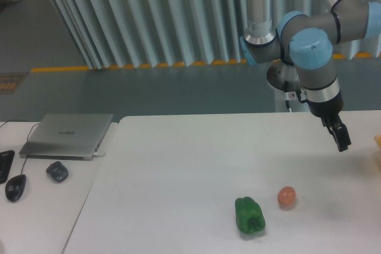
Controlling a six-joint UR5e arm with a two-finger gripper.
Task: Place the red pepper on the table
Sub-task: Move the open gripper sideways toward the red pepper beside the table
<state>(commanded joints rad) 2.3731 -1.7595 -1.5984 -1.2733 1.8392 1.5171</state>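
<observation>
Nearest, a green pepper (249, 216) is seen on the table (178, 165) beside an orange ball (287, 197); the gripper (340, 138) is raised, its spread unclear.

green pepper (249, 216), orange-pink ball (287, 197), white table (178, 165)

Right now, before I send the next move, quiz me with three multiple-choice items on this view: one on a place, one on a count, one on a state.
1. Where does the small orange-pink ball lie relative to the green pepper?
A. to its right in the image
B. on top of it
C. on the laptop

2. How many peppers show on the table?
A. none
B. one
C. three

3. How is the end effector?
A. pressed on the ball
C. resting on the laptop
B. above the table, touching nothing

Key: 1 A, the ball sits apart, right of the pepper. 2 B, only the green one; no red pepper visible. 3 B, it hangs above the right side.
</observation>
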